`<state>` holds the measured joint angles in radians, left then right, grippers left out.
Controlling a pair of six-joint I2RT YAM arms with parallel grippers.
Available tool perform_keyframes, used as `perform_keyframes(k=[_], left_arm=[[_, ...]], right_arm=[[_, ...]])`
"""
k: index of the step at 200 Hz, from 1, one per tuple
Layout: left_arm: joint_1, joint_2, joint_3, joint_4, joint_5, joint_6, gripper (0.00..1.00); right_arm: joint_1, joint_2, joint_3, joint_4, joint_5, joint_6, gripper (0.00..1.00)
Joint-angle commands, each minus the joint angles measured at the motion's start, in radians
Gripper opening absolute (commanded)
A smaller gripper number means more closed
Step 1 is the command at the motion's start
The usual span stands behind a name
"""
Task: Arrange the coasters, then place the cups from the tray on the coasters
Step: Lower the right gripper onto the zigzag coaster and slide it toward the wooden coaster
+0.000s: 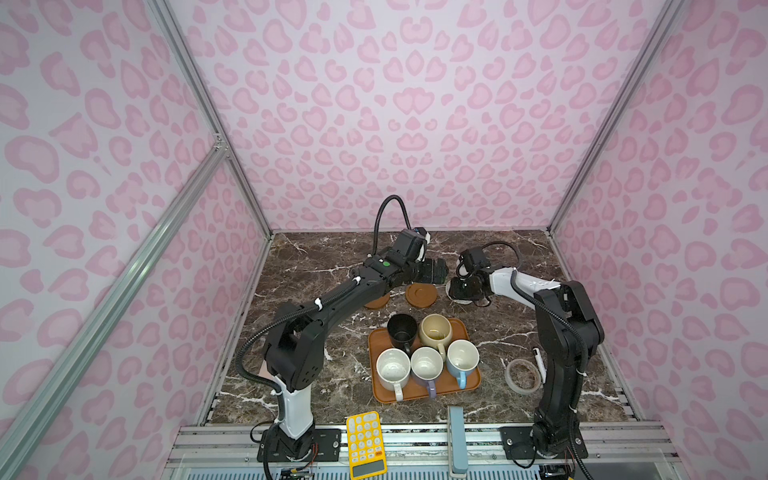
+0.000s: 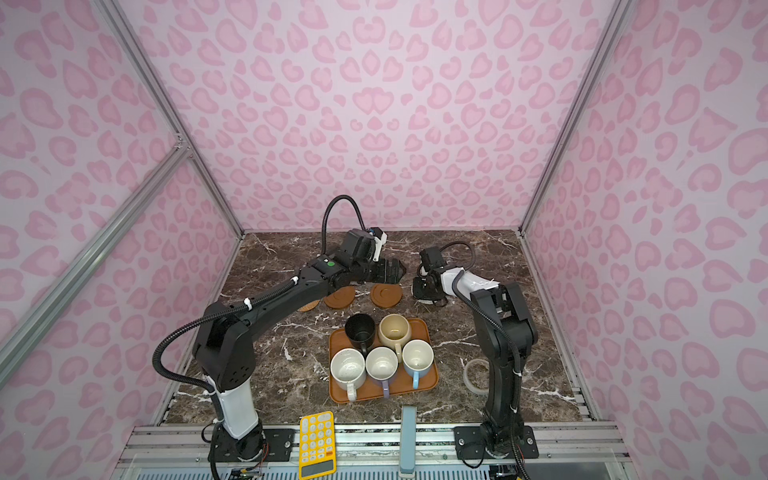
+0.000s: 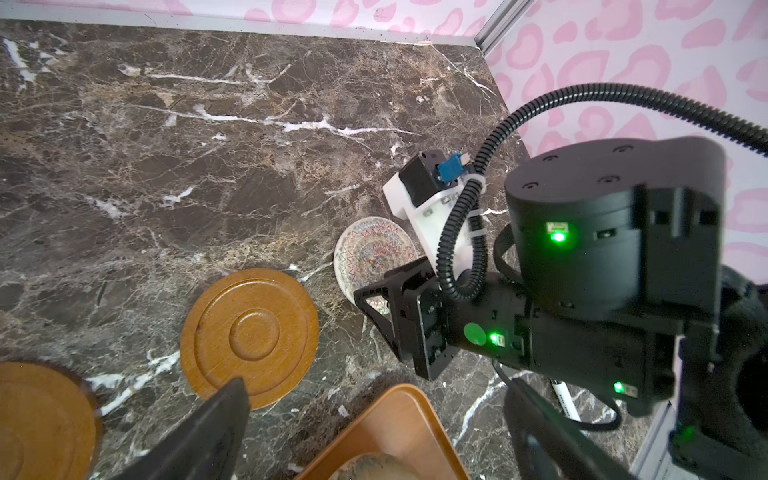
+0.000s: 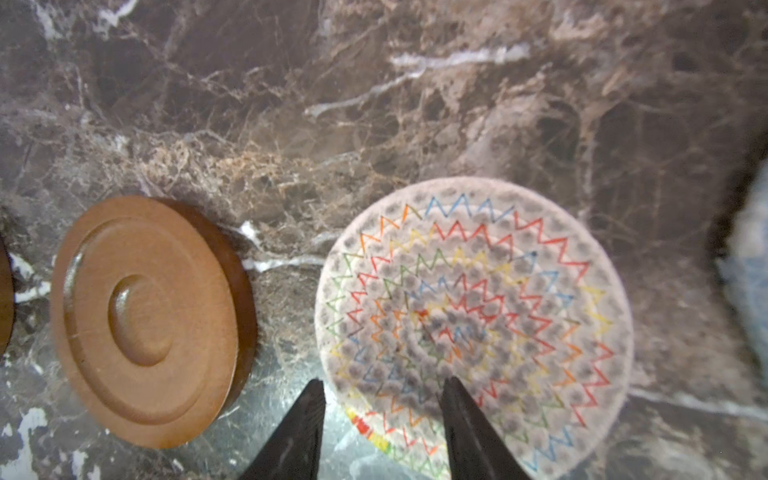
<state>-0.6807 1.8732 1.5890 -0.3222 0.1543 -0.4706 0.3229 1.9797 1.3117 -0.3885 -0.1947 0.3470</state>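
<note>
Frame centre in a top view: smooth ring-grooved brown coaster [image 1: 421,296] beside cream woven coaster [image 4: 473,324], its rim straddled by the right claw [image 4: 383,380], tips parted; veined marble worktop [image 1: 316,266]; the left claw [image 3: 376,382] gapes wide.

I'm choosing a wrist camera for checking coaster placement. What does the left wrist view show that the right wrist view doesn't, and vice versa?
Only the left wrist view: the right gripper from outside, a corner of the orange-brown rimmed tray and the pink patterned wall. Only the right wrist view: that gripper's open jaws straddling the rim of the cream woven round coaster, plus a blurred grey-blue shape. Both: that coaster, the smooth brown round coaster and the dark marble tabletop.
</note>
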Motion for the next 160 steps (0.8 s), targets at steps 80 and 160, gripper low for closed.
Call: perform_keyframes(k=[80, 160], left_arm=[[0.006, -0.012, 0.041, 0.014, 0.001, -0.001, 0.97], [0.003, 0.124, 0.217, -0.088, 0.039, 0.018, 0.97]], right_arm=[[-0.01, -0.045, 0.112, -0.114, 0.035, -0.014, 0.62], [-0.213, -0.073, 0.091, -0.12, 0.053, -0.032, 0.92]])
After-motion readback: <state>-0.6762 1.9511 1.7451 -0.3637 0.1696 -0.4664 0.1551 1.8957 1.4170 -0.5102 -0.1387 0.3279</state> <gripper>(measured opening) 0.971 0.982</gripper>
